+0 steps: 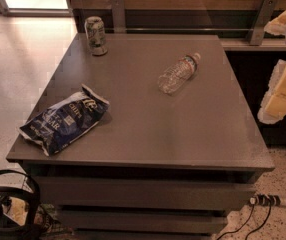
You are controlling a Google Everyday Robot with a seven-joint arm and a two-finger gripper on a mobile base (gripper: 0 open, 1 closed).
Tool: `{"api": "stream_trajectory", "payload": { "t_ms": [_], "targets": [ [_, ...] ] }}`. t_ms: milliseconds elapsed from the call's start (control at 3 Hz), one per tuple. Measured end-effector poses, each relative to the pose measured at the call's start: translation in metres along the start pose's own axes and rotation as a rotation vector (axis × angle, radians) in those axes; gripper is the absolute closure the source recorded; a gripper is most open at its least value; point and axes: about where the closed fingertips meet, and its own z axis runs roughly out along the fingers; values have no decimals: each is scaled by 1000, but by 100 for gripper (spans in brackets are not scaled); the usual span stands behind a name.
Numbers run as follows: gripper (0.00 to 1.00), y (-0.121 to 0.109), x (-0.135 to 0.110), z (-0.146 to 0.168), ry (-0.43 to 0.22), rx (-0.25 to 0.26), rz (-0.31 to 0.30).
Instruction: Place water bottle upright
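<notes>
The water bottle lies on its side on the counter, right of centre toward the rear, with its white cap pointing to the rear right. A silver drink can stands upright at the rear left corner. A blue snack bag lies at the front left. Both are well apart from the bottle. The tool hangs at the right frame edge, beyond the counter's right side. It is wide open.

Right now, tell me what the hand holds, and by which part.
Nothing: the hand hangs at the right edge; the water bottle lies untouched on the table.
</notes>
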Motion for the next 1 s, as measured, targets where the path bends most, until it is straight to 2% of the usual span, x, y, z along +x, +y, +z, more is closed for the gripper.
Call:
{"api": "stream_trajectory", "payload": {
  "t_ms": [333, 667, 1000],
  "targets": [
    [0, -24, -2, 6, -95, -22, 163],
    [0, -47, -22, 13, -205, -40, 392],
    [0, -56, -40, 19, -240, -50, 553]
  ]
}}
